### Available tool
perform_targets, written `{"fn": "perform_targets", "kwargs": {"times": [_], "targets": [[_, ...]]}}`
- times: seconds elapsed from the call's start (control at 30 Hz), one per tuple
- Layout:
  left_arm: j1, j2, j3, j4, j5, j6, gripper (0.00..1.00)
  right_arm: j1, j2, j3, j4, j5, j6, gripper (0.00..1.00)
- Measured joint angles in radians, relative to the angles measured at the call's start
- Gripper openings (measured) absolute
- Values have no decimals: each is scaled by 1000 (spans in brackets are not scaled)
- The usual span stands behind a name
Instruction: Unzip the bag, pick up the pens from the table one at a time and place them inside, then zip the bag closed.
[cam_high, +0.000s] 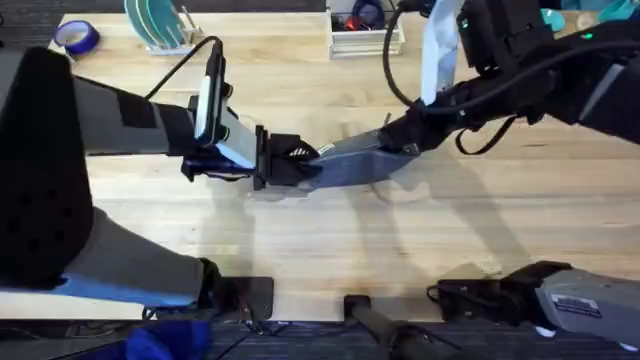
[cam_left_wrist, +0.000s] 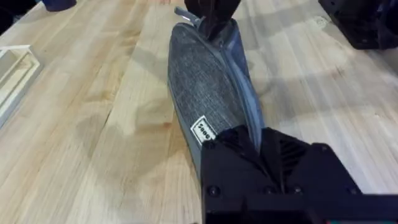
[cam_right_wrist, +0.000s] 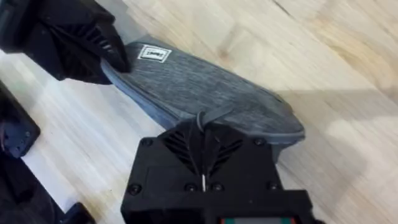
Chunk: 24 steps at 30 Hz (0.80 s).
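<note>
- My left gripper (cam_high: 290, 160) sits left of centre in the overhead frame, jaws closed tight on the left end of the bag (cam_high: 355, 165).
- From my left wrist, the fingers (cam_left_wrist: 249, 155) pinch the bag's (cam_left_wrist: 211, 93) near end just below its small white label (cam_left_wrist: 203, 129).
- The bag is held up above the middle of the table (cam_high: 300, 250), zipper seam running along its length.
- My right gripper (cam_high: 405, 135) grips the zipper's pull tab near the bag's right end, jaws pressed together.
- From my right wrist, the fingers (cam_right_wrist: 202, 146) meet over the bag's (cam_right_wrist: 205, 93) seam.
</note>
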Motion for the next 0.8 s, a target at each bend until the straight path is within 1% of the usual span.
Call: {"fn": "perform_targets", "kwargs": {"times": [0.5, 0.8], "targets": [[0, 0, 0, -2, 0, -2, 43, -137, 0, 0, -65, 10, -63, 33], [0, 0, 0, -2, 0, -2, 43, -186, 0, 0, -79, 50, -105, 33]]}}
